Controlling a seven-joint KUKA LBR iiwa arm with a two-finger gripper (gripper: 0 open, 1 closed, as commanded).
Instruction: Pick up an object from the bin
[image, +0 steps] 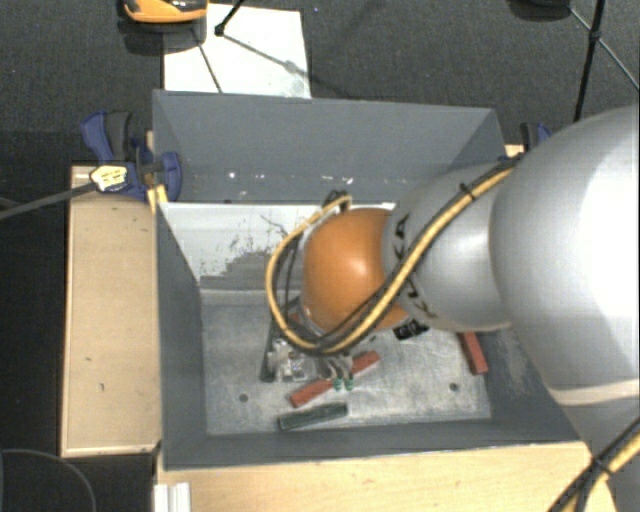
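My gripper (283, 360) is low over the bin floor, left of the middle, and mostly hidden under the arm's wrist. Just right of it lies a red-brown stick-like thing (335, 378), slanted, with the gripper's small green tips over its middle. A dark green stick (313, 417) lies flat a little nearer the bin's front wall, below the gripper. Nothing can be made out inside the gripper.
Another red-brown piece (473, 353) lies at the right side of the bin floor, partly under the arm. The big arm covers much of the bin's right side. The left part of the floor shows bare scratched metal.
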